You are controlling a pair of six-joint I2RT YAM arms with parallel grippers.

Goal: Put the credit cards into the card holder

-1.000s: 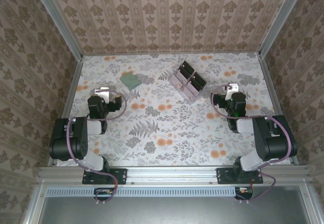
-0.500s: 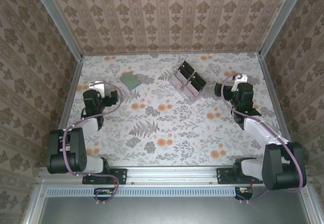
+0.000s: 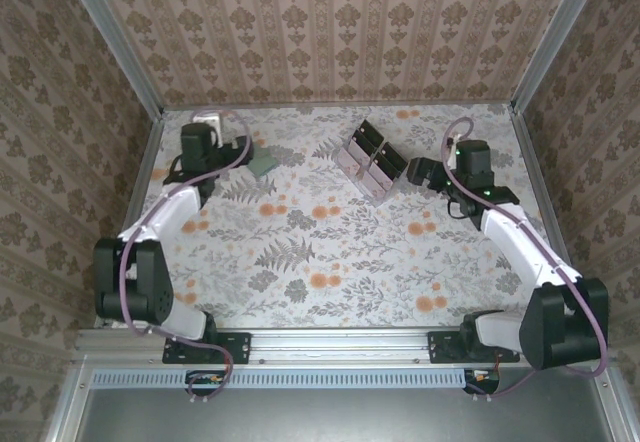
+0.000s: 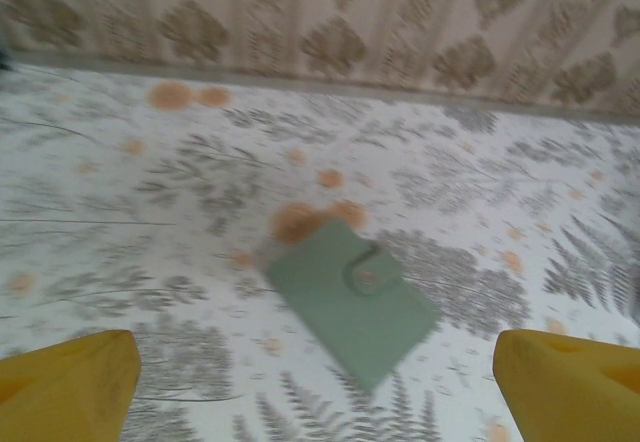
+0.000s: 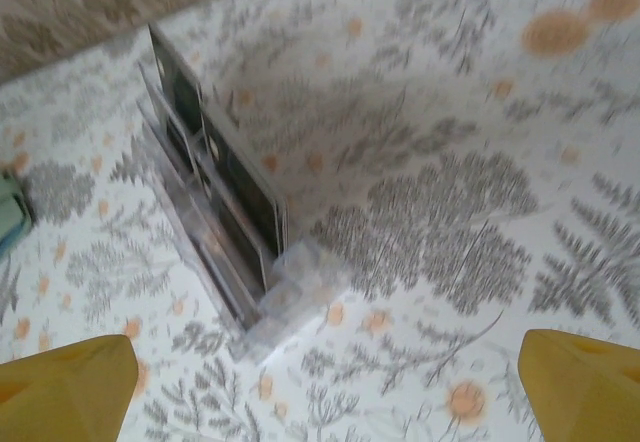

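Left gripper [image 3: 238, 152]: mine, jaws at full spread, nothing between them; both yellow fingers [image 4: 65, 387] frame bare table.
Card holder [image 4: 350, 297]: lies flat just ahead of my left fingers, roughly centred between them, not touching either.
Holder axis: its long side runs on a diagonal, far-left to near-right, across the line joining my fingertips, so I judge a wrist turn is needed before I close on it.
Holder state: flap shut, its round snap tab [image 4: 365, 274] facing up.
Right gripper [image 3: 412, 172]: also wide open and holding nothing.
Credit cards [image 3: 352, 157]: dark faces standing on edge in the clear rack [image 5: 215, 212], ahead and left of my right fingers.
Rack axis: its slots run away from my right gripper, the near end close in.
Nearer arm: left for the holder, right for the cards; the holder lies well to the left of my right gripper.
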